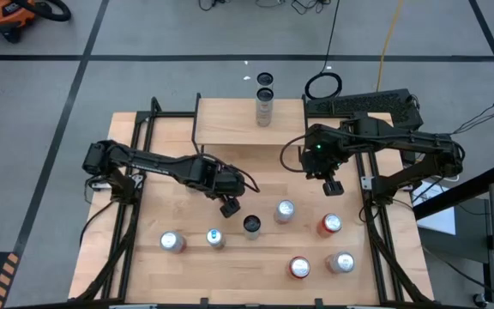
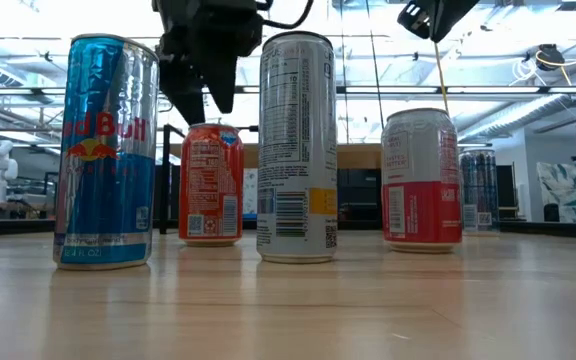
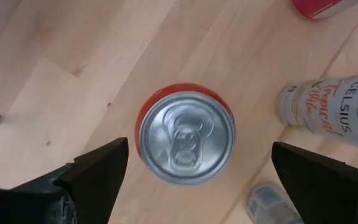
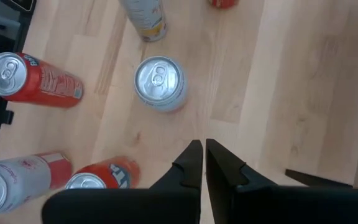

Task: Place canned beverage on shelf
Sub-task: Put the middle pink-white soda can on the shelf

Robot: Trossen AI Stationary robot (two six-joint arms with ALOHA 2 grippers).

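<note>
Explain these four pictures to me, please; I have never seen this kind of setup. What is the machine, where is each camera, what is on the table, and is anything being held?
It is a robot with two dark arms at a wooden table. One camera looks straight down, one sits at table height, and one rides on each wrist.

Several drink cans stand on the table. At the far end is a small raised shelf, with one tall can already on it.

The left gripper hangs open above an orange can, which stands upright on the table between the fingers but apart from them. The right gripper is shut and empty, above bare wood near a silver-topped can. Nothing is held.
</note>
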